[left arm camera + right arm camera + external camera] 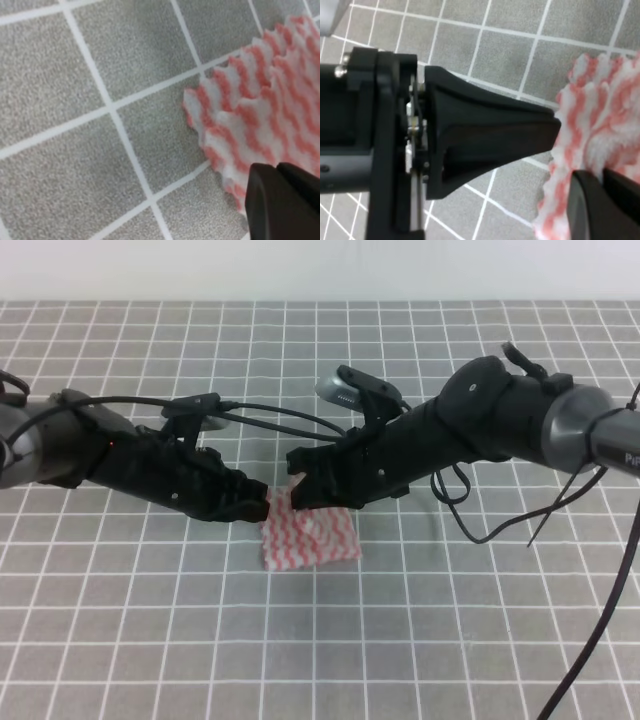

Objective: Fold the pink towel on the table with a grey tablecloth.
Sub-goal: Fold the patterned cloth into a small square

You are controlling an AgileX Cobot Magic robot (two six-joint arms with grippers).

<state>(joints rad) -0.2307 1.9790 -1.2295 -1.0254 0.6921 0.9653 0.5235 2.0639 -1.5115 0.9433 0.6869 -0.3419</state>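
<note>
While the towel (310,538) lies on the counter (130,620) | far-left corner clenched by left tool (262,506) | far edge clenched by right tool (298,480)

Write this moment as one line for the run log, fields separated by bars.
phase: grasping for fold | pink towel: on grey tablecloth, far edge bunched | left hand: shut on towel's left corner | right hand: shut on towel's far corner

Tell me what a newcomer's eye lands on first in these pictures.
The pink towel, zigzag-striped, lies mid-table on the grey tablecloth as the only colour. Two black arms converge on its far edge: the left gripper at the left corner, the right gripper just beside it. In the right wrist view the towel's edge looks bunched at the fingertips.
</note>
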